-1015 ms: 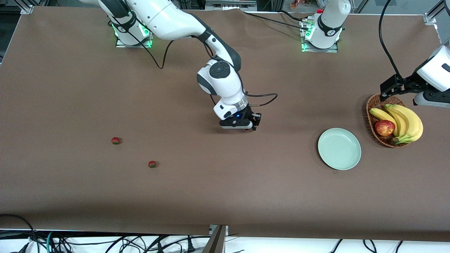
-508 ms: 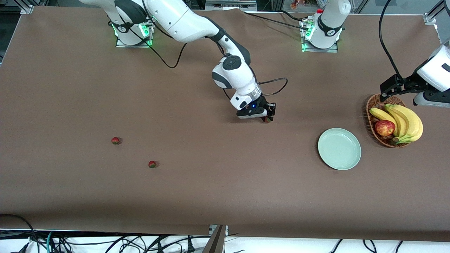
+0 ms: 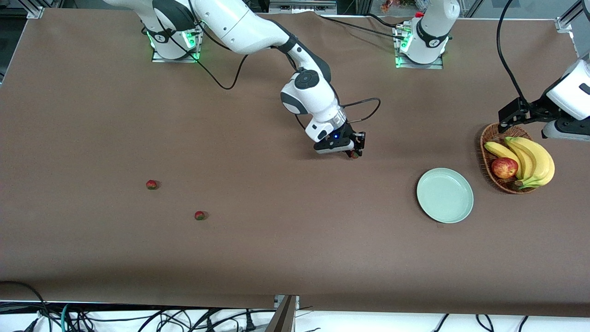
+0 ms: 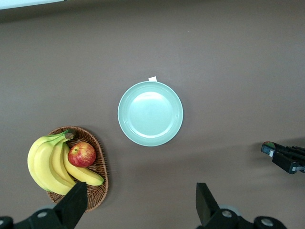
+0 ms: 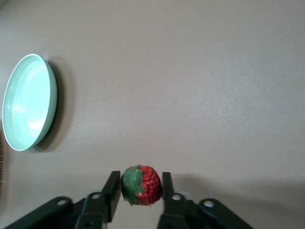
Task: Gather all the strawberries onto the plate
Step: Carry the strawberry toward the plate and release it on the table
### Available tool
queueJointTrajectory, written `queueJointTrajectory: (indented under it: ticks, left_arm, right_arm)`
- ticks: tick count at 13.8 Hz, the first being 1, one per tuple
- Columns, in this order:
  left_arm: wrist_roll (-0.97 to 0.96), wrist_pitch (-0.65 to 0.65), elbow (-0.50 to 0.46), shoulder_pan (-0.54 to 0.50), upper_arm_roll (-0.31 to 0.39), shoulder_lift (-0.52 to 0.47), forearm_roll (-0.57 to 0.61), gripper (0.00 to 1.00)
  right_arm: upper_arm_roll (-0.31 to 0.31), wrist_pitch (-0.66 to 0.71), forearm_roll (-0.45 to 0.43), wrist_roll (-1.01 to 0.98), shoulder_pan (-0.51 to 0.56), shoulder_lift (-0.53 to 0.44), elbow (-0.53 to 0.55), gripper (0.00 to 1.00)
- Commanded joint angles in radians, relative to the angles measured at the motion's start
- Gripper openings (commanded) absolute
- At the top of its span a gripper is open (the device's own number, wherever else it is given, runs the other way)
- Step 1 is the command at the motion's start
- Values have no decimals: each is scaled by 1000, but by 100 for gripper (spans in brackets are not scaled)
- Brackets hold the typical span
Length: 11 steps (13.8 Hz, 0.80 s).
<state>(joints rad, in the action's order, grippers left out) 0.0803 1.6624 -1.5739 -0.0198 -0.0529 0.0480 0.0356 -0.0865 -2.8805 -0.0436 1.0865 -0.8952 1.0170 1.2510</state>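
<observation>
Strawberries are what we count first: three small red berries with green caps. Two lie on the brown table [image 3: 258, 240] at the left of the front view, one [image 3: 151, 185] in the middle left and one [image 3: 199, 215] lower and a little to the right. The third strawberry [image 5: 141, 185] sits between the fingers of the right gripper [image 3: 354, 151], whose jaws stand narrowly apart with the berry between them, over bare table near the frame's centre. We see one mint-green plate [image 3: 445, 195] at lower right, holding nothing, one wicker basket [image 3: 489, 154] with a bunch of bananas [image 3: 530, 161] and one apple [image 3: 504, 168]. Since a second ago the right gripper has carried its berry rightward toward the plate. The left gripper [image 4: 138, 202] waits wide open above the basket and plate.
</observation>
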Motion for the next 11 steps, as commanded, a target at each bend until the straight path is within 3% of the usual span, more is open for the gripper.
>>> queueJointTrajectory:
  ticks: [1, 7, 11]
  left_arm:
    - [-1, -23, 29, -2, 1, 12, -14, 100]
    - [-1, -23, 29, -2, 2, 12, -14, 100]
    - [-1, -23, 28, -2, 1, 12, -14, 100]
  right_arm:
    - [13, -2, -6, 7, -7, 14, -31, 100]
    - [19, 23, -6, -13, 56, -32, -38, 100]
    - [13, 153, -9, -101, 133, -77, -38, 100]
